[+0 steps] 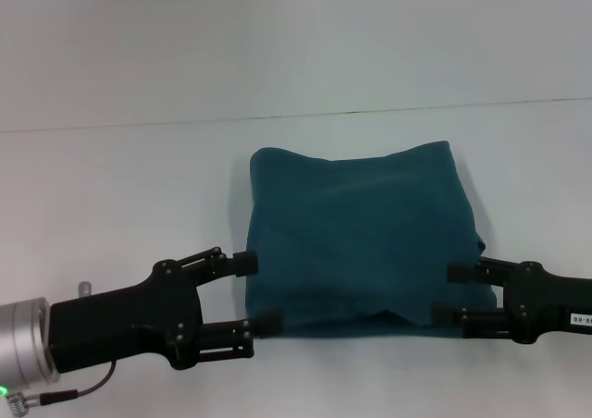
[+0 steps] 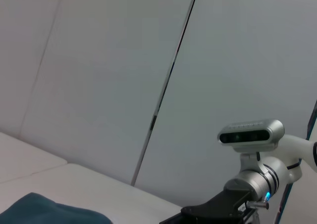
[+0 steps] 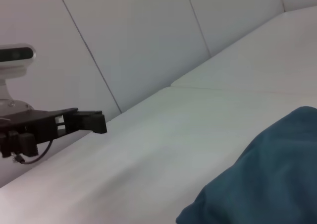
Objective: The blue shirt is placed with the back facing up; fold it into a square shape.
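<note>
Head view shows you the blue shirt [image 1: 361,238] folded in the middle of the bench [image 1: 120,187]. Your left end effector [image 1: 252,293] and right end effector [image 1: 450,294] sit spread apart, released, at its lower corners.

We see a white tabletop [image 1: 120,196] with a thin dark seam running across it behind the cloth. Directly on it lies the blue shirt [image 1: 361,238], folded into a rough, slightly rumpled square, its plain side up. In the right wrist view its edge [image 3: 262,174] rests flat on the white surface.
</note>
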### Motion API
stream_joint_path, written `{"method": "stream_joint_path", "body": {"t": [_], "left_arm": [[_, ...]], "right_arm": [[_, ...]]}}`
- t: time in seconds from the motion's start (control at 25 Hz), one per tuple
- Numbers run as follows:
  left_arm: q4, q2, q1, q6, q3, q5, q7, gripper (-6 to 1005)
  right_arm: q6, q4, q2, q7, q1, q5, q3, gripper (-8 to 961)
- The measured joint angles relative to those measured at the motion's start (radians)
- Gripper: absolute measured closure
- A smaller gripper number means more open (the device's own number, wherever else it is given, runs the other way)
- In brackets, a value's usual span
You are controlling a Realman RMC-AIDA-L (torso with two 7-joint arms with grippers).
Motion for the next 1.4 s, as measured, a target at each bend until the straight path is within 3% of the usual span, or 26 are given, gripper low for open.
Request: {"method": "stream_joint_path", "body": {"t": [1.4], "left_arm": [[0.0,0.005,-0.019,-0.035,0.002,0.084,-0.009,113]], "right_arm": [[0.008,-0.002,-0.012,0.069,0.033,-0.011,-0.049,36]]}}
